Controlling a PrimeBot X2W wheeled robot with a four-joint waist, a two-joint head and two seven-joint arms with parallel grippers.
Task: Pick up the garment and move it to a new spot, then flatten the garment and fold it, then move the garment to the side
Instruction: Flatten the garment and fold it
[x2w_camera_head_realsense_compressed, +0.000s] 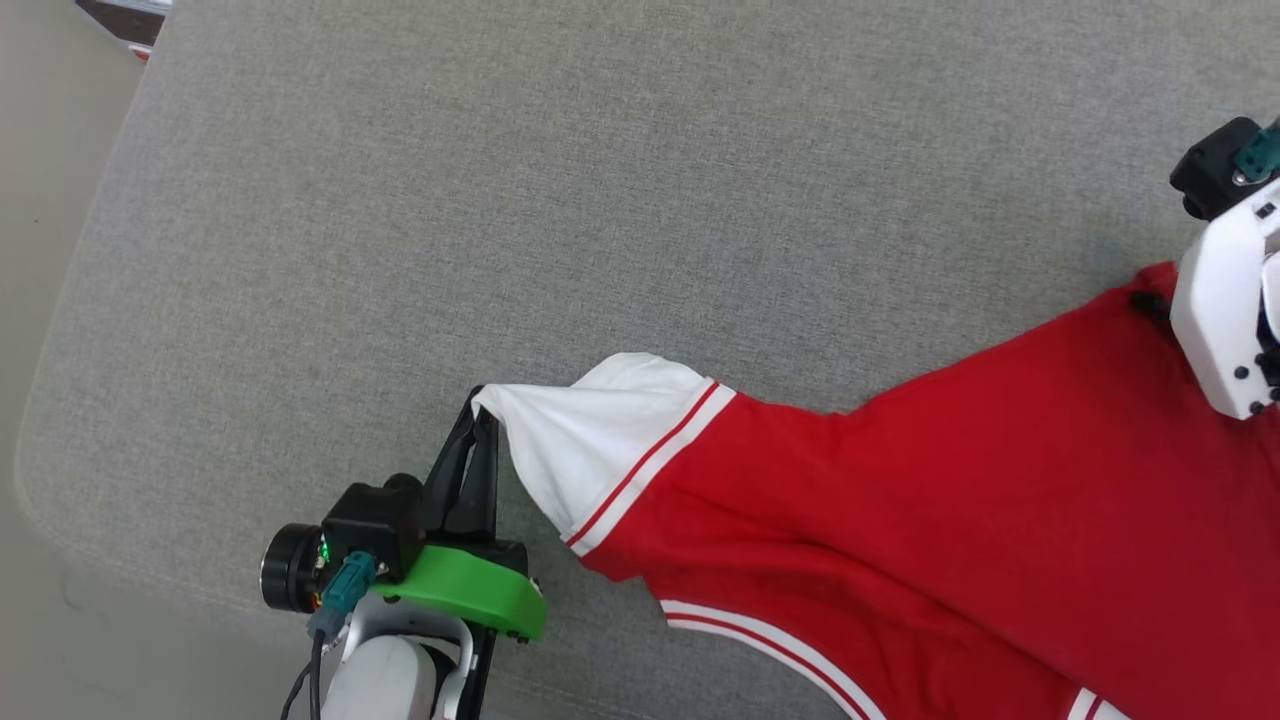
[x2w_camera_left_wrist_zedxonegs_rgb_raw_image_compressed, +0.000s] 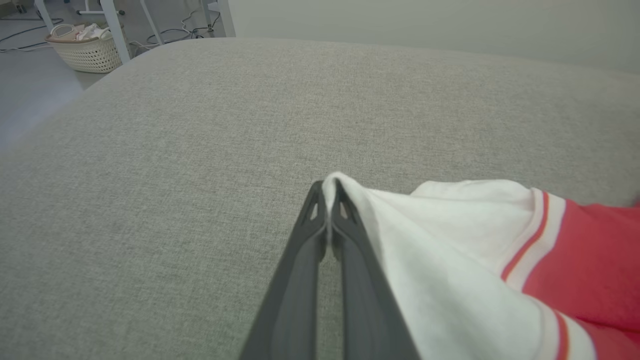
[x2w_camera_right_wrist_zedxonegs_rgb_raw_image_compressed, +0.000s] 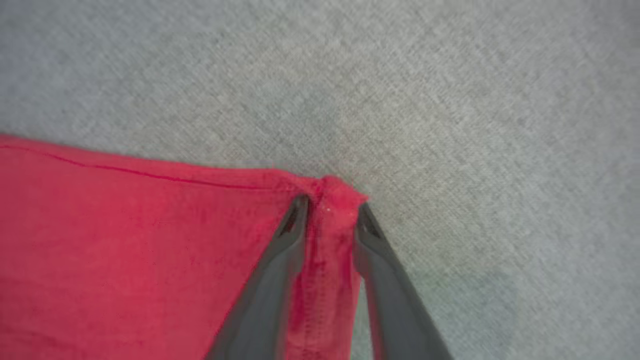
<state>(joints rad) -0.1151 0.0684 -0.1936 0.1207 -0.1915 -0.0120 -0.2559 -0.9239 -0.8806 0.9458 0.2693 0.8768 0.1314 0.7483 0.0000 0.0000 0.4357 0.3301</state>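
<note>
The left gripper (x2w_camera_head_realsense_compressed: 482, 400) has slim dark fingers (x2w_camera_head_realsense_compressed: 468, 480), a green bracket (x2w_camera_head_realsense_compressed: 470, 592) and a teal-plugged black camera (x2w_camera_head_realsense_compressed: 370, 525). The right wrist's shell (x2w_camera_head_realsense_compressed: 1215, 310) is white.

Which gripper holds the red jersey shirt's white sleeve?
The left gripper, green-collared, pinches the red jersey shirt's white sleeve; the right gripper straddles a red corner.

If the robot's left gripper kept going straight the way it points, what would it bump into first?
Probably just the bare grey cushion, with nothing lying ahead on it. The left gripper, jaws shut on the garment by its white sleeve, points across the cushion; scraping or skimming over, I cannot tell.
</note>
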